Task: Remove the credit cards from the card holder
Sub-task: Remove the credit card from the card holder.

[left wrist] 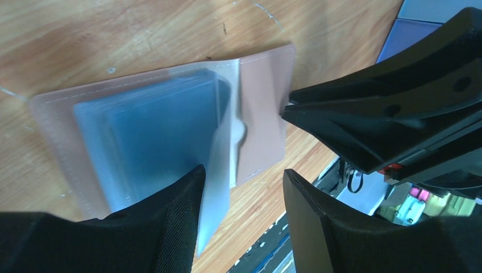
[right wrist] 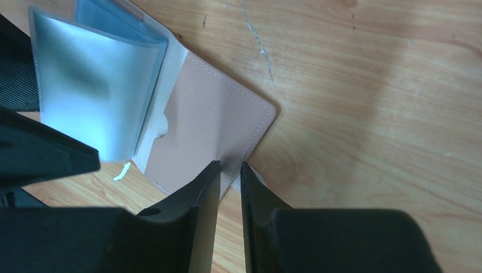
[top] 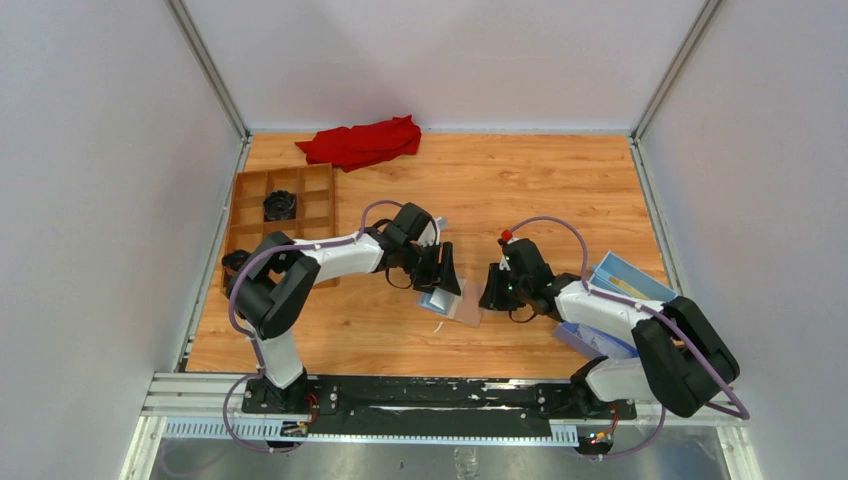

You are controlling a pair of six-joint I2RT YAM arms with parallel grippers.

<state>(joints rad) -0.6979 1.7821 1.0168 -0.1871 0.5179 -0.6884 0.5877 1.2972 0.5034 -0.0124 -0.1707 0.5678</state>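
Jaws: right gripper (right wrist: 228,170) slightly open at tan-pink folding card holder (right wrist: 216,125) flap; left gripper (left wrist: 243,170) apart, astride sleeve (left wrist: 219,176). Pale grey-blue credit cards (left wrist: 148,131) not yet out.

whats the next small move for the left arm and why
Probably close the left gripper on the pale grey-blue leaf standing between its open fingers. The card holder lies open on the table and the right gripper is still slightly open at its tan cover's edge, so a pull could drag it along. Whether that leaf holds a card is unclear.
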